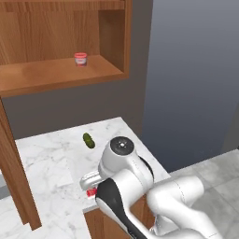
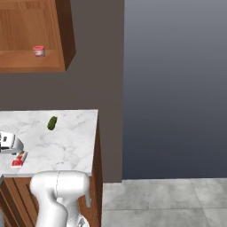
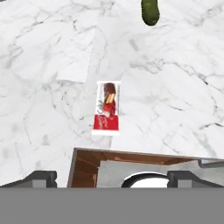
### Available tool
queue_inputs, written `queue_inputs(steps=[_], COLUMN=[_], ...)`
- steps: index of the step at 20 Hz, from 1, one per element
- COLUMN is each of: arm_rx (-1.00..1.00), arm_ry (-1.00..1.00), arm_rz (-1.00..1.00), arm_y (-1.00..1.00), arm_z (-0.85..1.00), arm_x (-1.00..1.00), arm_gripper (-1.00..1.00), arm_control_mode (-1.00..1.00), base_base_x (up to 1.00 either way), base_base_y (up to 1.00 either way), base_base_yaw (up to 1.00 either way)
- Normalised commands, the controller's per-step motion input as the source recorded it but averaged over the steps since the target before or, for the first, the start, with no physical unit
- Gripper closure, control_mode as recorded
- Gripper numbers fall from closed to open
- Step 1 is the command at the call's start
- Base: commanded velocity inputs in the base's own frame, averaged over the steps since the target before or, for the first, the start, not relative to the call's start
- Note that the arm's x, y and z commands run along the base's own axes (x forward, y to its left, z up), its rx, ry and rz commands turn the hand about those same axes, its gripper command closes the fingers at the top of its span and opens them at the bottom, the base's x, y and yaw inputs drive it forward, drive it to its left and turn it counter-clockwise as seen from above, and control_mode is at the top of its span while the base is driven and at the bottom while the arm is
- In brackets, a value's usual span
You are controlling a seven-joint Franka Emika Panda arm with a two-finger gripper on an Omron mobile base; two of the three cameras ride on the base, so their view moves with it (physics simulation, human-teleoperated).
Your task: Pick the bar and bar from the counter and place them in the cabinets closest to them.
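A white bar with a red patch (image 3: 107, 108) lies flat on the marble counter (image 3: 175, 100), close to its front edge. My gripper (image 3: 116, 177) hovers over that edge, open, with the dark fingertips (image 3: 40, 176) spread wide and nothing between them; the bar sits just ahead of them. From the left base view a red sliver of the bar (image 1: 91, 192) peeks out under my hand. In the right base view the bar (image 2: 18, 159) lies just below my hand at the left border. An open brown wall cabinet (image 1: 56, 77) hangs above the counter (image 1: 46, 158).
A green pickle-like oval (image 3: 150, 11) lies further back on the counter (image 2: 66, 142), also seen as the oval (image 1: 88, 140) from the left base. A small red jar (image 1: 80, 59) stands on the cabinet shelf. An open cabinet door (image 1: 16, 182) juts out at left. The counter ends at right.
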Motion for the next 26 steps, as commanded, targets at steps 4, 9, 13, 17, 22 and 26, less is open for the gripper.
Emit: queue_inputs(steps=[4,9,13,17,22,26], arm_rx=[0.00,0.00,0.00,0.00,-0.01,0.00], arm_ry=[0.00,0.00,0.00,0.00,0.00,0.01], arm_rz=[-0.02,-0.03,-0.02,-0.01,0.00,0.00], arm_y=[0.20,0.17,0.23,0.20,0.14,0.00], arm_z=[-0.44,-0.40,-0.30,-0.27,-0.20,-0.08], arm_x=[0.32,0.30,0.30,0.27,0.29,0.20], arm_gripper=[-1.00,-1.00,-1.00,-1.00,-1.00,-1.00], arm_control_mode=[-1.00,-1.00,-1.00,-1.00,-1.00,-1.00], base_base_x=[0.00,0.00,0.00,0.00,0.00,0.00], base_base_y=[0.00,0.00,0.00,0.00,0.00,0.00], base_base_yaw=[0.00,0.00,0.00,0.00,0.00,0.00])
